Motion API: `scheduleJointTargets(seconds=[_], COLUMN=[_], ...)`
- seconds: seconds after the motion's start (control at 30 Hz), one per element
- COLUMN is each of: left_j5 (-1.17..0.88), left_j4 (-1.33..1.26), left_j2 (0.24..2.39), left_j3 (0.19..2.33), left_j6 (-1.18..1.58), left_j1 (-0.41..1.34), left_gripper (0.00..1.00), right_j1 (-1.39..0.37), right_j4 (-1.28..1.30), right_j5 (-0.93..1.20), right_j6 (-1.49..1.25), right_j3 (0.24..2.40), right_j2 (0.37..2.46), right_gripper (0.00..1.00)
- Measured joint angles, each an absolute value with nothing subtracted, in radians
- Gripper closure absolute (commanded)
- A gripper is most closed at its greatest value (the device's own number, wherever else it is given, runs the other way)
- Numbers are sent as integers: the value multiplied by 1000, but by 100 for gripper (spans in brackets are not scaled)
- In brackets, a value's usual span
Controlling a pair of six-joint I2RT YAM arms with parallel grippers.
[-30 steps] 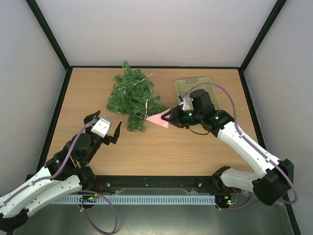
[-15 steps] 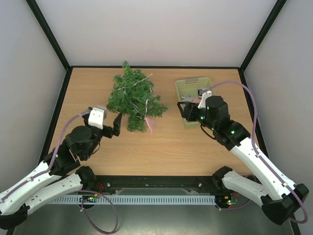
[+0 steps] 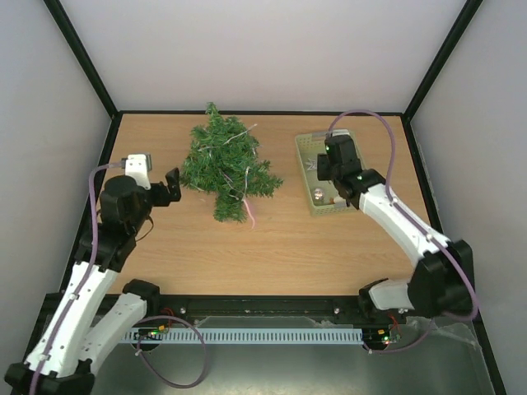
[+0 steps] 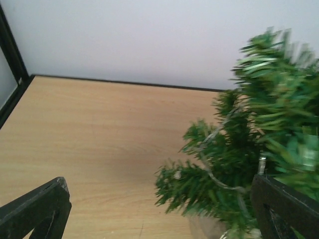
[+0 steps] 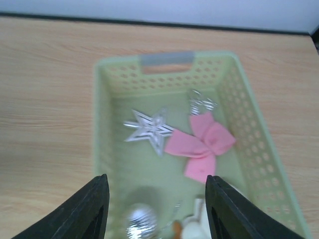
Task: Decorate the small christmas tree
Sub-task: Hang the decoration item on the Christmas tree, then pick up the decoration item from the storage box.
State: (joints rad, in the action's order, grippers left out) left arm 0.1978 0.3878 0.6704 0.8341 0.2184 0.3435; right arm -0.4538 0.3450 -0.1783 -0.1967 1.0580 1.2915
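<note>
The small christmas tree (image 3: 224,164), dark green with a thin silver strand across it, is at the back middle of the table. A pink bow (image 3: 249,211) hangs at its near lower edge. My left gripper (image 3: 165,189) is open just left of the tree. In the left wrist view the tree's (image 4: 249,149) lower branches reach between my left gripper's (image 4: 159,214) fingers, untouched. My right gripper (image 3: 328,174) hovers open and holds nothing over the pale green basket (image 3: 306,148). In the right wrist view my right gripper (image 5: 157,181) is above the basket's (image 5: 102,124) contents.
Inside the basket lie a silver star (image 5: 149,129), a second pink bow (image 5: 204,144), a silver ball (image 5: 140,219) and a small white piece (image 5: 197,224). Black frame posts edge the table at the left (image 3: 90,206) and right (image 3: 424,189).
My right gripper let go of the pink bow at the tree's lower edge and swung back right over the basket. My left arm rose and moved closer to the tree's left side.
</note>
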Motion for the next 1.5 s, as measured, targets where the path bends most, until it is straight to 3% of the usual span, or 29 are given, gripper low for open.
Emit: scheduleJointTargets(seconds=[0.13,0.27,0.6,0.97,1.13,1.27,1.5], left_j5=[61,23,55,72,72,72,75], left_j4=[387,385,344,324,321,320,320], left_j2=[666,622,539,520,520,520,520], left_j3=[790,710,627,621,621,621,620], left_j6=[232,213,176,163,162,160,159], left_j1=[192,180,249,266,266,266,266], left_gripper=[1,0,0,0,0,0,0], right_j1=[-347,-264,-240,-241,-241,-241,-241], right_j4=[332,348,482,554,553,553,550], right_j5=[-168,-88,107,247,273,274,249], right_j6=[-138,-105,-139,-164,-172,-180,-197], right_j3=[1060,1087,1205,1193,1159,1155,1154], right_j2=[1430,1565,1696,1783,1802,1808,1777], right_gripper=[55,59,44,41,48,60,62])
